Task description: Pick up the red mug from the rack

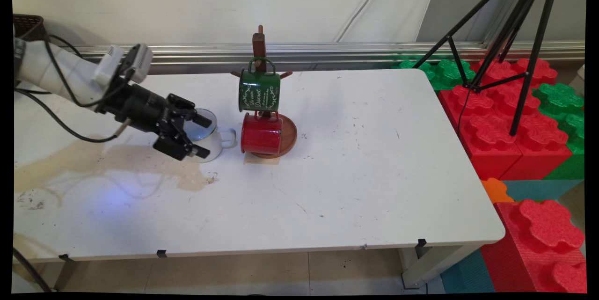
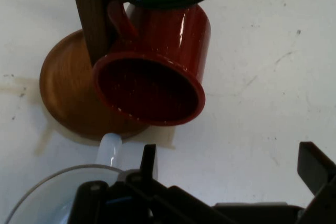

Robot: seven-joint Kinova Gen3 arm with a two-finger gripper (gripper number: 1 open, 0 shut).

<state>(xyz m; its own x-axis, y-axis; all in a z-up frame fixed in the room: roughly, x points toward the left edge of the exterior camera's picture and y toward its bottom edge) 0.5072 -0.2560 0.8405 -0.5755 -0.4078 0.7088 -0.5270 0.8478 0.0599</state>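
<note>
White desk (image 1: 355,187) surface is seen before a pale wall, with the arm's brownish shadow (image 1: 140,164) spread over its left part.

A white mug (image 1: 213,138) stands upright on the desk at the shadow's far edge, its handle turned to the right. The black tool (image 1: 202,136) is set about the mug's rim: one finger is seen over the mouth and the other against the near wall, but the tool is wide open, not clenched on the rim. In the hand view the mug's rim (image 2: 58,192) is seen at the lower left, beside one finger (image 2: 148,161), with the other finger well to the right.

Just right of the mug a wooden mug stand (image 1: 259,47) is placed, its round base (image 1: 288,138) resting on the desk. A red mug (image 1: 262,134) is hung low on the stand, lying on its side with its mouth turned toward the tool, and its rim is near the white mug's handle. A green mug (image 1: 259,91) is hung directly above it. The stand and its two mugs are found directly ahead of the tool.

Beyond the desk's right edge, red and green foam blocks (image 1: 510,117) are laid on the floor, and a black tripod (image 1: 514,33) is stood upon them.
</note>
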